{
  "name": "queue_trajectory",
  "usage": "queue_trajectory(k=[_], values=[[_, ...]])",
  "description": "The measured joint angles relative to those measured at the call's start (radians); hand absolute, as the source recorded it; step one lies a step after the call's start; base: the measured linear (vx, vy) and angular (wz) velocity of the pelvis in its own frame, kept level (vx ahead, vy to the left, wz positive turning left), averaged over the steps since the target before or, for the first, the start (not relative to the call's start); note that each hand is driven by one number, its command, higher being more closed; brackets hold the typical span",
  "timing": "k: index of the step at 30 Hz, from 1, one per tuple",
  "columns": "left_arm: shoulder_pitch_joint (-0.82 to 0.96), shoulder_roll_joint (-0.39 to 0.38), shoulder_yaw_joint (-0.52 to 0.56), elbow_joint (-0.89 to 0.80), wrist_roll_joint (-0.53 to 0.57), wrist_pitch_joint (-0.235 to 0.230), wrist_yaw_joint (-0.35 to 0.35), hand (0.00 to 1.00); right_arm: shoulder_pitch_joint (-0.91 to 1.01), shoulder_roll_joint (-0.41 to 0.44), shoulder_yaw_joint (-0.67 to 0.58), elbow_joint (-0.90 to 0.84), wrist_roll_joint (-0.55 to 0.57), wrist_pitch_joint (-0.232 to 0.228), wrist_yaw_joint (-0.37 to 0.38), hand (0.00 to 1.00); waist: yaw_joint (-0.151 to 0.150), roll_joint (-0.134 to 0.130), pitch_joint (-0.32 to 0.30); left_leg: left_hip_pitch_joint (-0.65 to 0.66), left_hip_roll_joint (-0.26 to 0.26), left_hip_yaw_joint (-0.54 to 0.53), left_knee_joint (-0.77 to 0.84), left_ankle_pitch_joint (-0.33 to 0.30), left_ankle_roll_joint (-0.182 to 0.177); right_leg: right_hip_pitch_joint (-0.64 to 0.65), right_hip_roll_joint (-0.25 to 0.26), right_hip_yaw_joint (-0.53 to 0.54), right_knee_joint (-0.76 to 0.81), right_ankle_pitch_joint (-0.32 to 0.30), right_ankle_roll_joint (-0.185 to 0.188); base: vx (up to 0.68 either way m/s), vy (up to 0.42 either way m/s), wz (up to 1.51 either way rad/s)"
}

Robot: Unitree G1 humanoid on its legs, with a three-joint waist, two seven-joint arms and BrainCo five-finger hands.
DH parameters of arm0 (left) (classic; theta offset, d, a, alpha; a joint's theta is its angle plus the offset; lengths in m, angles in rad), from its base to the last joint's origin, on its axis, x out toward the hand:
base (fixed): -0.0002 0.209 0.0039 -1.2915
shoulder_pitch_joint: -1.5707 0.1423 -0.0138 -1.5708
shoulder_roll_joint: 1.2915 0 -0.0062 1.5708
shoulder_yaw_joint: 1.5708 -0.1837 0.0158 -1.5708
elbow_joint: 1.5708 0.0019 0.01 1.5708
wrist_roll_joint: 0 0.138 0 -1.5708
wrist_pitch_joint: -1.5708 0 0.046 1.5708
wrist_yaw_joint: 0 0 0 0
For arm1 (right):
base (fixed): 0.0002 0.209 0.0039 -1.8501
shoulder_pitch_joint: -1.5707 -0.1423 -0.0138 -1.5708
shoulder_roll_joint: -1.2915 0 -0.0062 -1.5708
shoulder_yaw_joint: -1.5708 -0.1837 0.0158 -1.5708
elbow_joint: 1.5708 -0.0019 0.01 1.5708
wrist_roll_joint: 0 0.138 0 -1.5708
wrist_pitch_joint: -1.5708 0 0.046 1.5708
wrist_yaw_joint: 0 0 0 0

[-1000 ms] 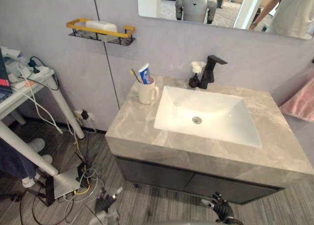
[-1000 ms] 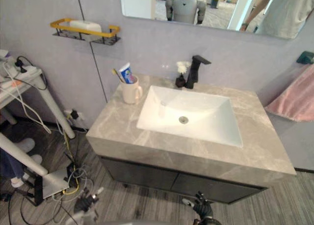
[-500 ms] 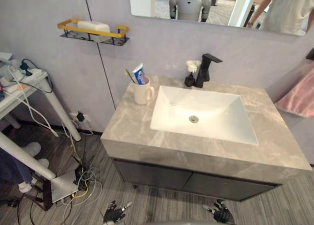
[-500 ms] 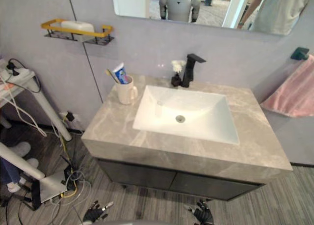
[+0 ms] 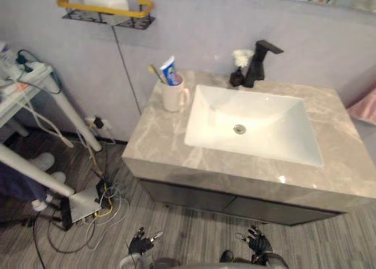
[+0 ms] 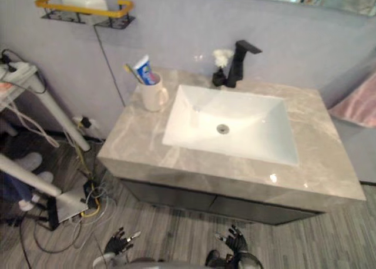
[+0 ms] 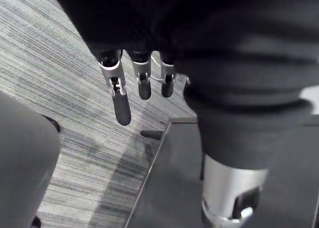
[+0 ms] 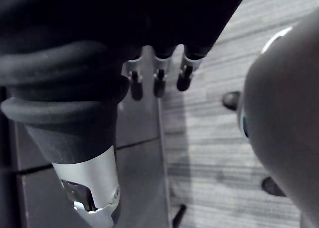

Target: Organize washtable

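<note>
Cup (image 5: 174,96) at the back left of the counter (image 5: 158,141), just beside the sink (image 5: 276,131), with a toothbrush (image 5: 156,73) and toothpaste (image 5: 171,71) standing in it, likely to keep both tidy and easy to grab. Tap (image 5: 258,62) at the back edge of the sink, small dark bottle (image 5: 237,78) right next to it. Soap (image 5: 106,1) up on the wall shelf (image 5: 126,12), away from the wet.

Left hand (image 5: 141,244) and right hand (image 5: 257,241) low down near the floor (image 5: 194,234), fingers straight and apart, holding nothing. Probably just hanging, not reaching yet.

Whole view tipped lower than a moment ago, from a camera move. Cup, tap and soap in the same spots. More floor now, and both hands easier to see.
</note>
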Motion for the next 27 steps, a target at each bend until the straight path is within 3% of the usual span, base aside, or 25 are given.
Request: queue_trajectory(k=[1,2,3,4,6,8,11,12,13,14,15,16,17,18,19,20,22,23,26,27], values=[[-0.005,0.013,-0.01,-0.001,0.001,0.001,0.003,0.0,0.016,0.003,0.019,-0.015,0.001,-0.004,0.0,0.0,-0.003,-0.012,0.0,-0.023,-0.021,-0.056,0.037,-0.011,0.003,-0.043,-0.001,0.127,0.104,-0.035,0.008,0.07,-0.046,1.56],[-0.017,0.027,-0.024,-0.002,0.01,0.002,0.003,0.0,0.019,0.004,0.033,-0.019,0.003,-0.007,0.001,0.0,-0.003,-0.028,-0.001,-0.051,-0.034,-0.114,0.071,-0.016,0.004,-0.054,0.036,0.273,0.142,-0.078,0.037,0.09,-0.085,2.03],[-0.026,0.031,-0.025,-0.006,0.014,0.002,0.003,0.0,0.027,0.007,0.045,-0.014,0.006,-0.008,0.001,0.0,0.004,-0.04,-0.005,-0.076,-0.058,-0.178,0.107,-0.02,-0.001,-0.048,0.066,0.378,0.136,-0.117,0.039,0.14,-0.168,1.74],[-0.027,0.03,-0.026,-0.006,0.015,0.002,0.004,0.0,0.022,0.008,0.054,-0.005,0.008,-0.008,0.001,0.0,0.005,-0.04,-0.006,-0.089,-0.066,-0.2,0.12,-0.021,-0.004,-0.039,0.071,0.409,0.126,-0.131,0.04,0.1,-0.13,1.23],[-0.031,0.024,-0.035,-0.007,0.015,0.003,0.006,0.0,-0.013,0.015,0.059,0.002,0.012,-0.009,0.001,0.0,0.004,-0.031,-0.002,-0.113,-0.074,-0.26,0.144,-0.022,-0.02,0.014,0.083,0.42,0.061,-0.148,0.033,0.06,-0.147,0.93],[-0.035,0.007,-0.037,-0.008,0.019,0.003,0.008,0.0,-0.032,0.025,0.077,0.001,0.016,-0.013,0.001,0.0,0.035,-0.007,0.007,-0.118,-0.07,-0.295,0.136,-0.012,-0.043,0.053,0.097,0.41,0.008,-0.152,0.027,0.0,-0.154,0.64],[-0.043,-0.006,-0.062,-0.046,0.031,-0.001,0.024,0.0,-0.038,0.022,0.127,-0.007,0.017,-0.013,-0.001,0.0,0.049,0.009,0.009,-0.163,-0.064,-0.381,0.126,0.037,-0.111,0.102,0.098,0.289,-0.087,-0.15,0.026,-0.05,-0.202,0.94],[-0.051,-0.006,-0.067,-0.045,0.032,-0.001,0.026,0.0,-0.042,0.022,0.129,-0.007,0.017,-0.013,-0.002,0.0,0.049,0.01,0.01,-0.177,-0.06,-0.379,0.12,0.051,-0.111,0.106,0.098,0.265,-0.098,-0.149,0.023,-0.08,-0.131,1.34],[-0.067,-0.011,-0.069,-0.044,0.034,0.001,0.029,0.0,-0.056,0.025,0.131,-0.006,0.017,-0.013,-0.004,0.0,0.047,0.007,0.014,-0.207,-0.044,-0.335,0.1,0.097,-0.12,0.106,0.09,0.214,-0.105,-0.142,0.013,-0.1,-0.072,1.29],[-0.075,-0.015,-0.074,-0.048,0.037,0.0,0.031,0.0,-0.069,0.021,0.13,-0.006,0.017,-0.013,-0.005,0.0,0.041,0.002,0.017,-0.218,-0.016,-0.218,0.048,0.149,-0.112,0.106,0.085,0.17,-0.109,-0.129,-0.002,-0.11,-0.05,1.2],[-0.075,-0.014,-0.074,-0.052,0.038,0.001,0.032,0.0,-0.076,0.02,0.13,-0.008,0.016,-0.013,-0.006,0.0,0.038,-0.001,0.019,-0.222,0.006,-0.128,0.033,0.157,-0.097,0.107,0.085,0.149,-0.109,-0.126,-0.006,-0.13,-0.036,1.06],[-0.076,-0.017,-0.076,-0.056,0.046,0.002,0.037,0.0,-0.085,0.019,0.131,-0.025,0.015,-0.017,-0.011,0.0,0.023,0.013,0.027,-0.24,0.077,0.137,0.066,0.131,-0.052,0.118,0.1,0.099,-0.1,-0.126,-0.008,-0.09,-0.012,0.73],[-0.077,-0.021,-0.08,-0.056,0.047,0.003,0.038,0.0,-0.085,0.019,0.133,-0.036,0.014,-0.018,-0.015,0.0,0.02,0.026,0.034,-0.241,0.096,0.198,0.082,0.129,-0.035,0.127,0.104,0.085,-0.09,-0.127,-0.01,-0.11,0.005,0.69],[-0.08,-0.028,-0.097,-0.062,0.048,0.002,0.043,0.0,-0.084,0.02,0.139,-0.04,0.013,-0.019,-0.019,0.0,0.019,0.024,0.04,-0.263,0.1,0.239,0.095,0.153,-0.015,0.128,0.101,0.069,-0.075,-0.128,-0.01,-0.13,0.032,0.68],[-0.078,-0.02,-0.131,-0.07,0.052,-0.001,0.044,0.0,-0.082,0.018,0.14,-0.041,0.013,-0.021,-0.02,0.0,0.008,0.006,0.036,-0.265,0.068,0.241,0.053,0.218,-0.013,0.128,0.088,0.045,-0.085,-0.132,-0.015,-0.14,0.054,0.99],[-0.082,-0.007,-0.157,-0.065,0.056,-0.004,0.043,0.0,-0.059,0.028,0.136,-0.039,0.012,-0.027,-0.019,0.0,-0.013,-0.021,0.022,-0.244,0.052,0.296,-0.011,0.219,-0.009,0.137,0.051,-0.016,-0.162,-0.134,-0.006,-0.09,0.06,1.06],[-0.105,-0.014,-0.172,-0.024,0.061,0.002,0.042,0.0,-0.059,0.025,0.112,-0.015,0.013,-0.03,-0.02,0.0,-0.031,-0.009,0.034,-0.238,0.104,0.419,0.13,0.093,0.025,0.152,0.044,-0.066,-0.162,-0.12,0.014,0.03,0.125,0.91],[-0.119,-0.011,-0.184,0.006,0.067,0.002,0.041,0.0,-0.049,0.012,0.1,0.009,0.013,-0.031,-0.021,0.0,-0.036,0.008,0.045,-0.211,0.095,0.407,0.099,0.062,0.014,0.171,0.05,-0.075,-0.161,-0.121,0.028,0.01,0.152,0.67],[-0.124,0.006,-0.208,0.013,0.066,0.004,0.042,0.0,-0.049,0.004,0.099,0.024,0.01,-0.025,-0.02,0.0,-0.03,-0.01,0.045,-0.183,0.03,0.379,0.009,0.109,0.038,0.167,0.019,-0.069,-0.169,-0.108,0.035,-0.03,0.148,0.41],[-0.12,0.018,-0.227,0.013,0.066,0.002,0.041,0.0,-0.061,-0.006,0.099,0.054,0.006,-0.021,-0.02,0.0,-0.027,-0.012,0.043,-0.175,-0.009,0.353,-0.01,0.106,0.041,0.159,-0.019,-0.068,-0.107,-0.111,0.052,-0.01,0.224,0.51]])
